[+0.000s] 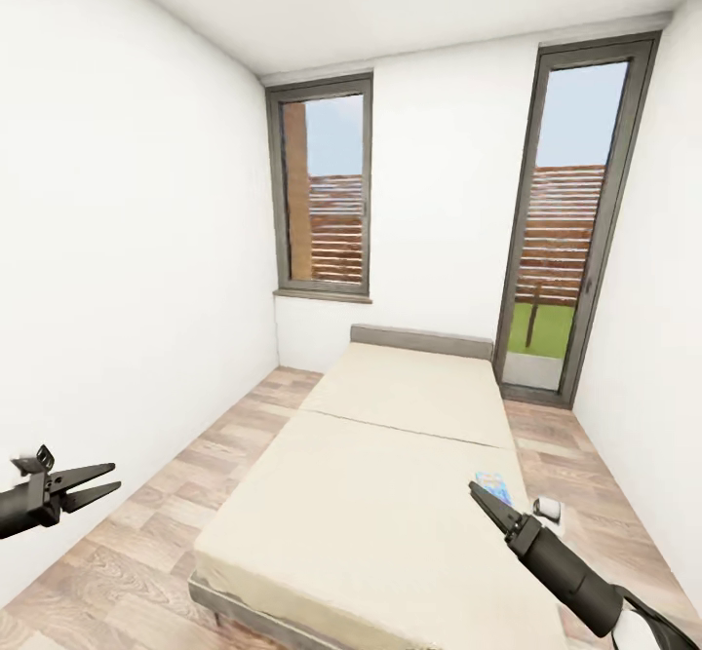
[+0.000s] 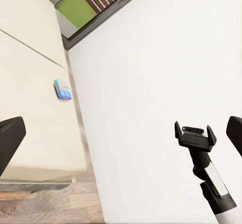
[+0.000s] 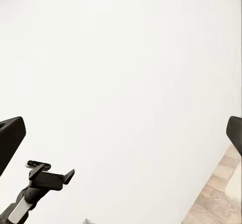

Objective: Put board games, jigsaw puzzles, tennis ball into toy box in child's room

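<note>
Looking down the length of the narrow white-walled child's room, from the foot of the long low bed point(image 1: 390, 494) with its two plain beige mattress sections, grey frame and low grey headboard. Beyond the headboard, a grey-framed window point(image 1: 327, 197); to its right, a tall grey-framed glazed door point(image 1: 570, 241) giving onto grass and a slatted fence. Pale wood-plank floor point(image 1: 146, 543) on both sides of the bed.

On the near mattress section, close to its right-hand edge, lying flat: a thin light blue rectangular board game point(image 1: 492, 483) with orange and dark blue print, also caught as a small blue patch in the left wrist view point(image 2: 62, 89). Probably easy to reach from that side, being so near the edge.

Black left gripper point(image 1: 115, 476) held low over the floor to the left of the bed, fingers apart, nothing between them. Black right gripper point(image 1: 480, 492) raised over the bed's right side, just short of the board game, not touching it; from the left wrist view point(image 2: 194, 133), fingers apart and empty too. Both carried forward and spread, most likely ready for a pick.

Judged an approach stage: nothing grasped yet, with the right arm best placed to take the blue box.
</note>
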You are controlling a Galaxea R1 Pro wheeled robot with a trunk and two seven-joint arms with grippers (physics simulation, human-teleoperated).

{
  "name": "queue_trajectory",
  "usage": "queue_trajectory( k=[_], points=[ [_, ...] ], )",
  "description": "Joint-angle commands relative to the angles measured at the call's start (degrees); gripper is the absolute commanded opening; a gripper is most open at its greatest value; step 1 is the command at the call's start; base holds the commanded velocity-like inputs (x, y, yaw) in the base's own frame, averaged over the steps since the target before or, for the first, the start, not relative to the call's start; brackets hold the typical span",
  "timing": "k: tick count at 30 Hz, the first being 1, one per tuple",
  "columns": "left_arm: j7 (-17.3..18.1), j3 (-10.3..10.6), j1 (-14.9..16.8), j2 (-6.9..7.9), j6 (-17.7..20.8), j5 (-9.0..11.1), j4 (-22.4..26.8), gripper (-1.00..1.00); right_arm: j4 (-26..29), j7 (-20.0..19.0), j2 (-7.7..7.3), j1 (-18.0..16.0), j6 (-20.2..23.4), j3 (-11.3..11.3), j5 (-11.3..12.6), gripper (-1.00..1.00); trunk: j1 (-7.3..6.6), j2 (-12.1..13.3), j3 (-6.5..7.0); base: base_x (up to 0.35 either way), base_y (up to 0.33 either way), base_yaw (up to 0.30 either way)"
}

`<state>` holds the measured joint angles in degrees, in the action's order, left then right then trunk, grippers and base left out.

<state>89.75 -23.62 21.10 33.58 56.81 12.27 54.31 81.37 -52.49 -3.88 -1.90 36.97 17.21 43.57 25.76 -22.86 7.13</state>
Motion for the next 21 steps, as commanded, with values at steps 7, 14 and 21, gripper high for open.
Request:
queue_trajectory(
  k=[7,14,21],
  points=[
    [0.25,-0.03,-0.01,0.0,0.58,-0.1,0.0,1.0,-0.28,-0.04,0.01,-0.05,0.38,0.02,0.29,1.0,0.03,-0.06,-0.03,0.07,-0.127,-0.281],
    [0.25,-0.03,-0.01,-0.01,0.58,-0.14,0.01,1.0,-0.69,-0.01,0.01,-0.04,0.4,0.08,0.29,1.0,0.03,-0.06,-0.03,0.213,-0.132,-0.28],
    [0.25,-0.03,-0.01,-0.07,0.58,-0.14,-0.01,1.0,-0.95,0.17,-0.04,-0.04,0.19,0.03,0.23,1.0,0.03,-0.06,-0.03,0.263,-0.117,-0.115]
  ],
)
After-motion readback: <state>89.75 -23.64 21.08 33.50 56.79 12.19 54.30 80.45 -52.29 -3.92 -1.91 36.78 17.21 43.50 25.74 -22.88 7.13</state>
